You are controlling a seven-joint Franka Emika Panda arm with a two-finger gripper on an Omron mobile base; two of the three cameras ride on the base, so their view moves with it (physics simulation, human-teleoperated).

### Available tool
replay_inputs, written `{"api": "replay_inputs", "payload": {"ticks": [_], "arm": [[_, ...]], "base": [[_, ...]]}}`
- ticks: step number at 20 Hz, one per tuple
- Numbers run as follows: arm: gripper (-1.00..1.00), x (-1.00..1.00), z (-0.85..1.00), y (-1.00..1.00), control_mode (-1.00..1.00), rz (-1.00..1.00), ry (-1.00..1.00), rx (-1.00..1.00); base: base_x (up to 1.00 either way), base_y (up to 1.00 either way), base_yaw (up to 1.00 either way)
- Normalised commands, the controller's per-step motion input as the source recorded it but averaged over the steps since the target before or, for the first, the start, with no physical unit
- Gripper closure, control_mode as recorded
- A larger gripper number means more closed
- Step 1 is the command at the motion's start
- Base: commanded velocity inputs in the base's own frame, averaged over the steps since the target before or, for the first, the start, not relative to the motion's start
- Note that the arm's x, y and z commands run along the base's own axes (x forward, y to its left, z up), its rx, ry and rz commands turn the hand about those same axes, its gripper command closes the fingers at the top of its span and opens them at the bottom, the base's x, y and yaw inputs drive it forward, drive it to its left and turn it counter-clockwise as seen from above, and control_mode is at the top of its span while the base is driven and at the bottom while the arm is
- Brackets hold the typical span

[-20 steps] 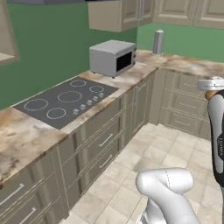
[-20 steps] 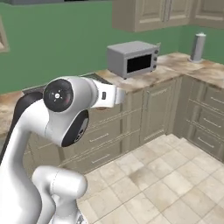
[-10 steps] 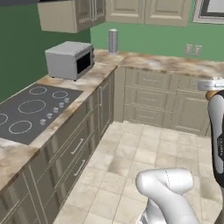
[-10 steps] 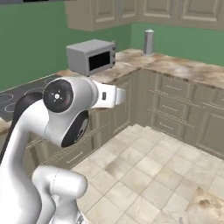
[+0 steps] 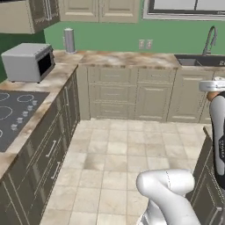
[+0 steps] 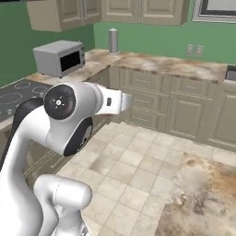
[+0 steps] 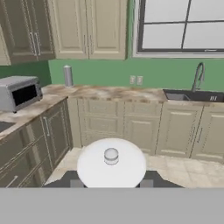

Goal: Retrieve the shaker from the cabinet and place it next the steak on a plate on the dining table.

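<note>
I am carrying the shaker, my jaws clamped on its sides, its white cap facing the hand camera. I judge this the transport step; next I need to find the dining table, plate and steak

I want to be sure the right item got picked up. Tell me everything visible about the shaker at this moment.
The shaker sits in the gripper, seen top-down in the hand view: a flat, round white-grey cap with a small grey knob at its centre, hiding the body below. The dark fingertips flank it on either side. In the left base view, the cap and a sliver of orange-brown body show at the right edge, carried upright, high above the tiled floor.
</note>
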Motion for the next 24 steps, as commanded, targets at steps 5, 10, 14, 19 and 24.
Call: {"api": "replay_inputs", "payload": {"ticks": [5,10,14,19,24], "arm": [[1.00,0.00,0.00,0.00,1.00,0.00,0.00,0.00],[1.00,0.00,0.00,0.00,1.00,0.00,0.00,0.00],[1.00,0.00,0.00,0.00,1.00,0.00,0.00,0.00],[1.00,0.00,0.00,0.00,1.00,0.00,0.00,0.00],[1.00,0.00,0.00,0.00,1.00,0.00,0.00,0.00]], "base": [[0.00,0.30,-0.37],[0.00,0.49,-0.38],[0.32,0.58,-0.37],[0.86,0.50,-0.29],[1.00,0.05,-0.28]]}}
